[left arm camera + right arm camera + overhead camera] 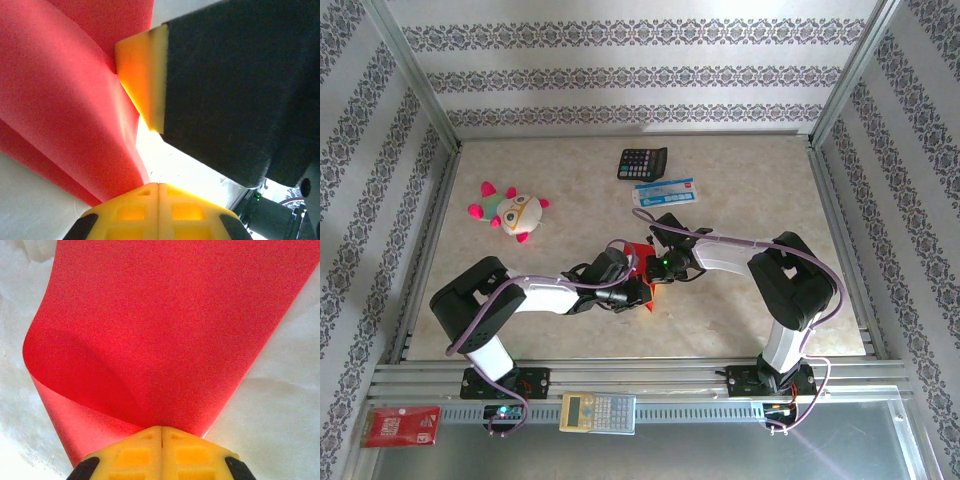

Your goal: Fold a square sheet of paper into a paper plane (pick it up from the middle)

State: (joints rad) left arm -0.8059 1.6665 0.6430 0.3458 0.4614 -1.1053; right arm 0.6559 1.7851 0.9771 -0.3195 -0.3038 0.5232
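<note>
Right wrist, pincer point(161, 432) apparently pinching paper point(165, 330) edge

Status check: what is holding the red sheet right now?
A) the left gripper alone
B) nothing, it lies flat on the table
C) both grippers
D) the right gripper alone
C: the left gripper and the right gripper are each shut with the square sheet of paper pinched at their tips.

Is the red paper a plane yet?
Not yet. Done: the red paper sheet looks picked up. In hand: the left end effector and right end effector both pinch it, with one side curling over. Still to do: no sharp crease or pointed nose shows, so nearly all the folding.
</note>
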